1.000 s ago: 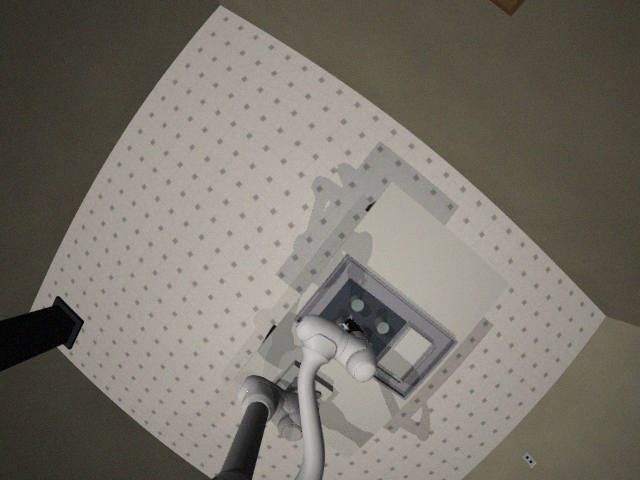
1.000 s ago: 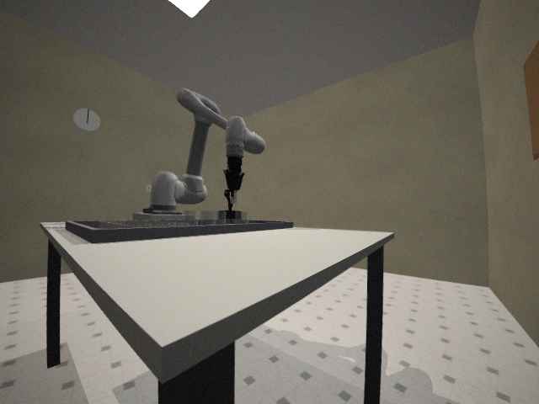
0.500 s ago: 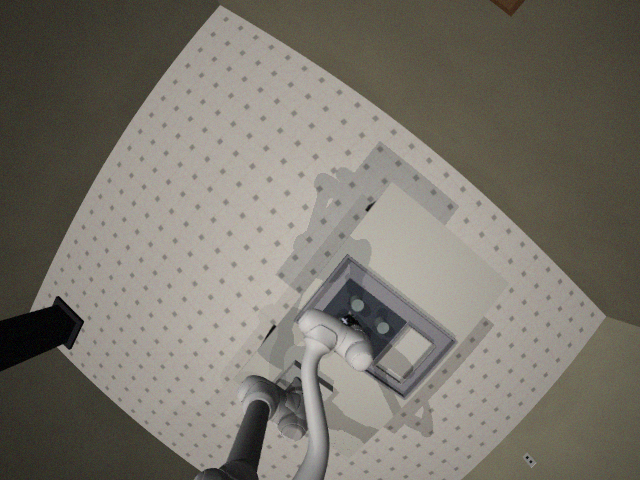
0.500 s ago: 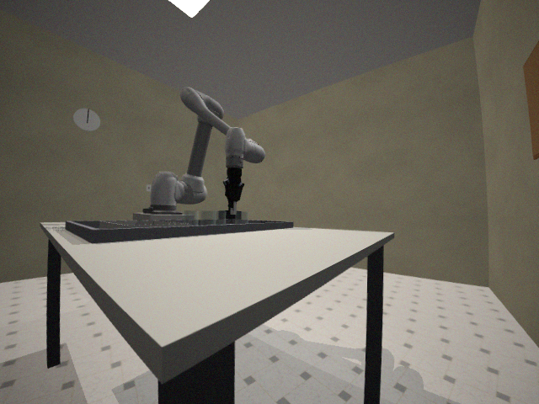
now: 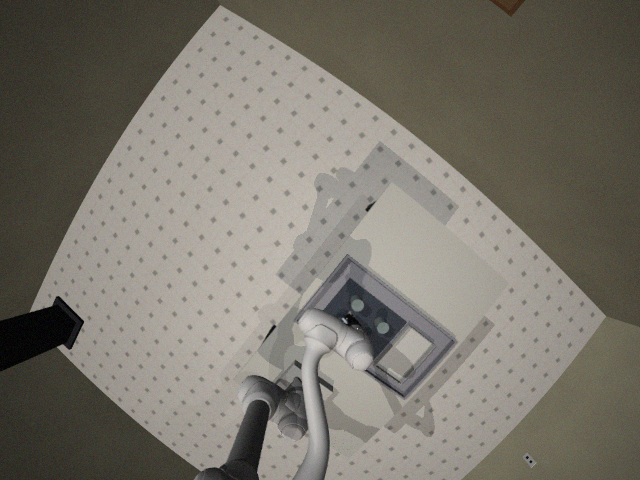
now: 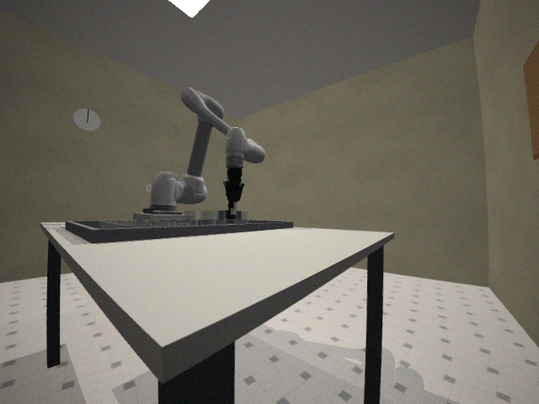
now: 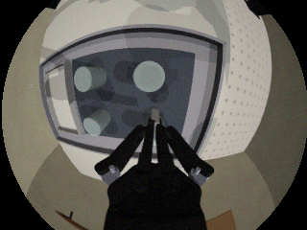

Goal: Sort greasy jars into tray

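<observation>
Jars (image 5: 383, 327) (image 7: 149, 76) upside down on dark mat (image 5: 338, 305) (image 7: 131, 98), gripper (image 5: 349, 318) (image 6: 232, 216) (image 7: 154, 113) above, fingers pressed together

Top view: set high over the bench (image 5: 439, 242) (image 6: 226, 269) (image 7: 91, 24), facing steeply down; farthest of the three, bench right of and below picture centre, floor around it. Exterior view: stands just off one bench corner, slightly above its surface, facing nearly level across the bench toward the arm (image 5: 316, 403) (image 6: 200, 146); that corner is nearest. Wrist view: close over the bench, looking down past the claw (image 5: 349, 318) (image 6: 232, 215) (image 7: 154, 116); wide, round field. Top and wrist share the dark mat (image 5: 352, 290) (image 7: 181, 93) on the bench; top and exterior share the arm.
</observation>
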`<state>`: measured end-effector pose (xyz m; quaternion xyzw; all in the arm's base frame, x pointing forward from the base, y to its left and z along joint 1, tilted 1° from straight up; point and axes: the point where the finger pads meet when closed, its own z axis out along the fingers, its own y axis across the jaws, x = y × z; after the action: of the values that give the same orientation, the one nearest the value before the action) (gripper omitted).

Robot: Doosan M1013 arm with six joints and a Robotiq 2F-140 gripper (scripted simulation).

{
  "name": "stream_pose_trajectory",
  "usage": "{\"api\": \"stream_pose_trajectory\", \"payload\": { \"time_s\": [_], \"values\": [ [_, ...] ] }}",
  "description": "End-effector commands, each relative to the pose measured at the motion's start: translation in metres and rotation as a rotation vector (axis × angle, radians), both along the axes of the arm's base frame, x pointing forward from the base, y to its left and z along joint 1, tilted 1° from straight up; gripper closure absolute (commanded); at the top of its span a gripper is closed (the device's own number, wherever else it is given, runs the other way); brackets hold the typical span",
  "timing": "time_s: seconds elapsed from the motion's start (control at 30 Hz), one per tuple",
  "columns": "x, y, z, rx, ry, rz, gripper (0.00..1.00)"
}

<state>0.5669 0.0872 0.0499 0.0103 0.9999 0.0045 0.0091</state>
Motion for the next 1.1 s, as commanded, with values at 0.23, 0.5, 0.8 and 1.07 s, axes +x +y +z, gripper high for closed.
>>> {"api": "stream_pose_trajectory", "payload": {
  "time_s": [0.23,0.5,0.8,1.07],
  "values": [
    [0.0013,0.0000,0.0001,0.000,0.000,0.000,1.00],
    [0.0021,0.0000,0.0001,0.000,0.000,0.000,1.00],
    [0.0033,0.0000,0.0002,0.000,0.000,0.000,1.00],
    [0.0041,0.0000,0.0002,0.000,0.000,0.000,1.00]
  ]
}}
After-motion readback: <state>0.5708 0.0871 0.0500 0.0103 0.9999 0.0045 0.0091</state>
